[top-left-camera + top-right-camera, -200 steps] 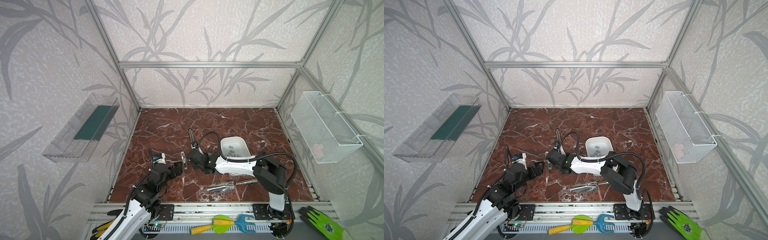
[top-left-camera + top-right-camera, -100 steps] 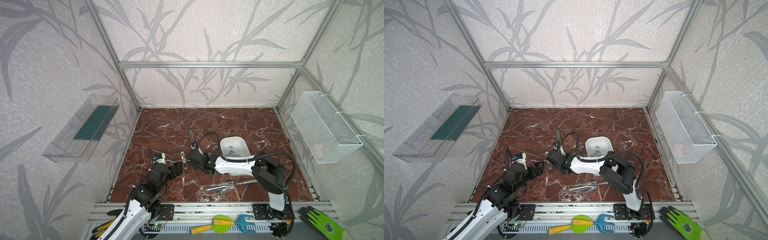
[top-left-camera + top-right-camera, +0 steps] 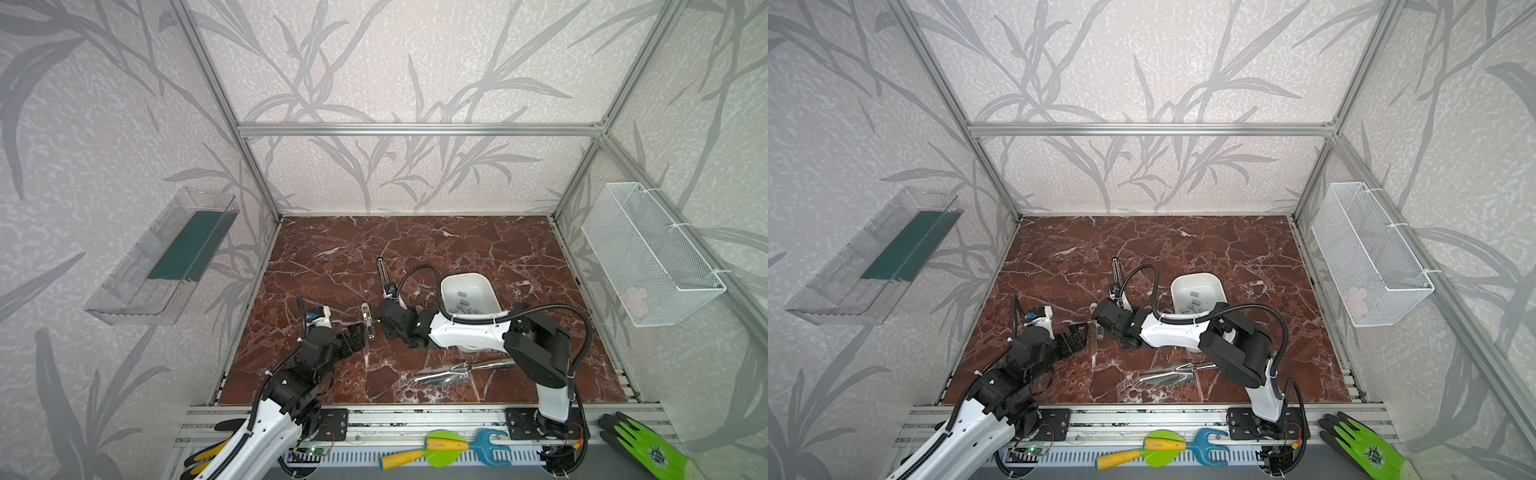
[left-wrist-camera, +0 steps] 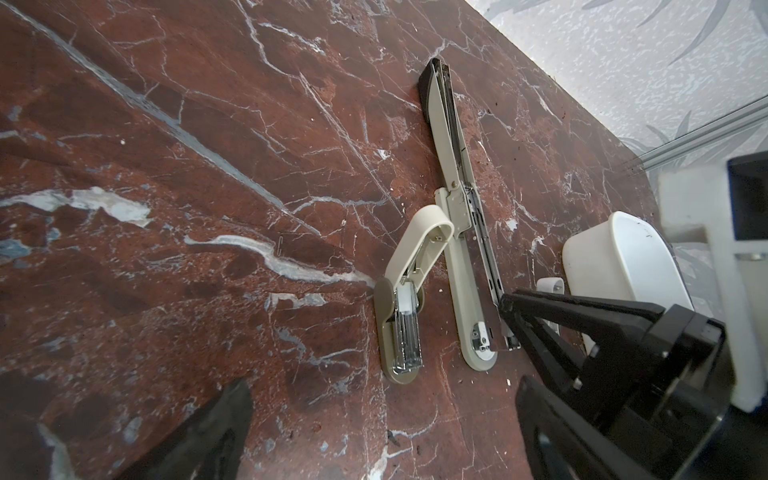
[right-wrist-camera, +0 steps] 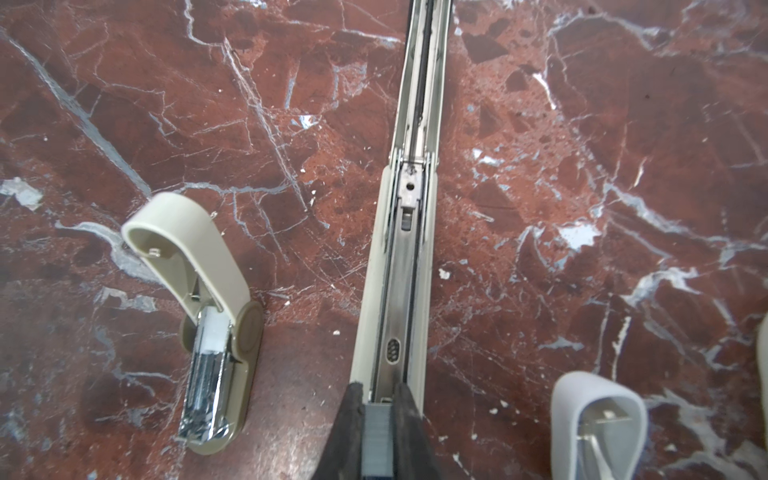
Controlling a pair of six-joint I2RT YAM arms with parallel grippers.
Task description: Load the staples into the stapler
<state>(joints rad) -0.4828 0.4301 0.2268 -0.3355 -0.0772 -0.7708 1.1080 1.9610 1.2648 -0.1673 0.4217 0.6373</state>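
Note:
The stapler (image 4: 455, 232) is long and beige and lies opened out flat on the red marble floor; its metal channel (image 5: 405, 266) faces up. My right gripper (image 5: 377, 395) is shut on a grey strip of staples (image 5: 377, 432), held at the near end of that channel. In both top views the right gripper (image 3: 384, 328) (image 3: 1100, 326) covers that end of the stapler (image 3: 381, 270) (image 3: 1115, 270). More staples (image 3: 463, 305) (image 3: 1192, 308) lie in the white bowl (image 3: 482, 282) (image 3: 1208, 282). My left gripper (image 3: 357, 336) (image 3: 1077, 336) (image 4: 382, 436) stands open and empty just left of it.
A short beige stapler-like tool (image 4: 401, 332) (image 5: 216, 332) (image 3: 368, 321) lies between the grippers. A white one (image 5: 598, 415) lies beside the bowl. A silver scoop (image 3: 457, 370) rests near the front. A wire basket (image 3: 648, 257) and a clear tray (image 3: 166, 257) hang on the walls.

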